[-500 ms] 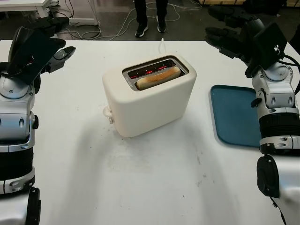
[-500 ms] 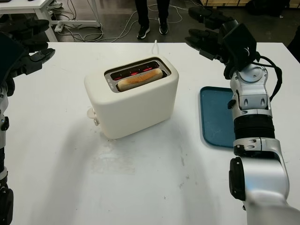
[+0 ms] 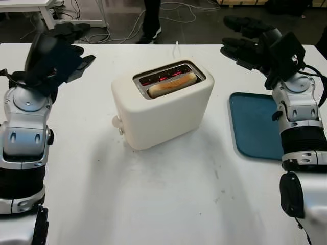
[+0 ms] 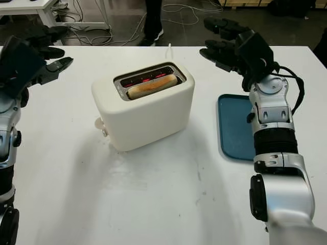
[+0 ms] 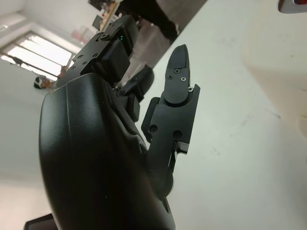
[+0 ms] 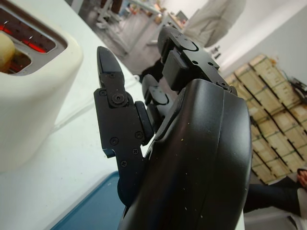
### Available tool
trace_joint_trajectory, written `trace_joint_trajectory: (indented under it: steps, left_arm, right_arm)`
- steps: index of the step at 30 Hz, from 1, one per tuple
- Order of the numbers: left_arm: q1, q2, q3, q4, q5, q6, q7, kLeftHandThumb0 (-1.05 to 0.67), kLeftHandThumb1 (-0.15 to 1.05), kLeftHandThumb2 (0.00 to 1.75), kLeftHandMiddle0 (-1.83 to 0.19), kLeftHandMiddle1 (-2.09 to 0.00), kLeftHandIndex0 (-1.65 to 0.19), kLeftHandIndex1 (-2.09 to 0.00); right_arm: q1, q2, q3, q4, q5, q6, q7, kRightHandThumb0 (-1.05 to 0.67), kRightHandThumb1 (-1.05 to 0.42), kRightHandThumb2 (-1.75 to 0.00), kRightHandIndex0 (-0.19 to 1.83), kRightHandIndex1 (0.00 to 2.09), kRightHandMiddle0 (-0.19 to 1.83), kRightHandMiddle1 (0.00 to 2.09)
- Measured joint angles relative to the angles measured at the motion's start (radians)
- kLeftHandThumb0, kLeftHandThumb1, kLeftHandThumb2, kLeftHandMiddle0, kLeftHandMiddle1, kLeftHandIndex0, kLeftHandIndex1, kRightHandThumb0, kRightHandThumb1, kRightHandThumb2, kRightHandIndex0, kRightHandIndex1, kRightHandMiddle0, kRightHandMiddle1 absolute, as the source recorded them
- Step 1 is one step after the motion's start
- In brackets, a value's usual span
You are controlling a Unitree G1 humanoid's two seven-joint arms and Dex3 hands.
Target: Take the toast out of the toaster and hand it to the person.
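Observation:
A cream toaster stands in the middle of the white table, its slots glowing red. A browned slice of toast sticks up from the nearer slot. My left hand is raised at the far left, well away from the toaster, open and holding nothing. My right hand hovers open to the toaster's upper right, beyond the tray. In the right wrist view the toaster sits past my fingers. A person's legs stand beyond the far table edge.
A dark blue tray lies flat at the right of the table, under my right forearm. The toaster's white cord runs off the far edge. Cables lie on the floor behind, with a white desk at the back left.
My left hand has swung inward toward the toaster. My right hand has dropped a little. The person behind the table has shifted to the left.

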Motion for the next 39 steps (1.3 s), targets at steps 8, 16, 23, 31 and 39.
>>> trace_joint_trajectory:
  steps: [8, 16, 23, 31, 39]
  left_arm:
    - [0.012, 0.003, -0.017, 0.015, 0.023, -0.06, 0.0, -0.31, 0.92, 0.2, -0.37, -0.83, -0.65, -0.09]
    - [0.012, 0.002, -0.015, 0.014, 0.022, -0.057, 0.0, -0.31, 0.92, 0.21, -0.35, -0.82, -0.59, -0.06]
    - [0.012, 0.002, -0.013, 0.015, 0.021, -0.063, -0.004, -0.3, 0.92, 0.19, -0.36, -0.84, -0.64, -0.08]
    - [0.012, 0.002, -0.01, 0.023, 0.021, -0.083, -0.005, -0.29, 0.92, 0.19, -0.39, -0.86, -0.65, -0.09]
    - [0.012, -0.002, -0.005, 0.019, 0.02, -0.069, -0.005, -0.3, 0.92, 0.17, -0.35, -0.84, -0.61, -0.07]
  right_arm:
    - [0.02, 0.0, 0.0, -0.005, 0.0, 0.002, 0.002, -0.33, -0.92, -0.07, 0.54, 0.01, 0.46, 0.0]
    - [0.02, 0.0, 0.0, 0.004, -0.002, -0.002, 0.004, -0.35, -0.92, -0.05, 0.54, 0.01, 0.47, 0.0]
    - [0.02, 0.0, -0.002, 0.009, -0.002, -0.002, 0.011, -0.31, -0.92, -0.07, 0.54, 0.01, 0.47, 0.0]
    - [0.02, 0.0, -0.002, 0.026, -0.001, -0.006, 0.017, -0.36, -0.92, -0.05, 0.57, 0.02, 0.49, 0.01]
    - [0.02, 0.005, -0.001, 0.038, -0.002, -0.016, 0.018, -0.37, -0.92, -0.04, 0.58, 0.02, 0.51, 0.02]
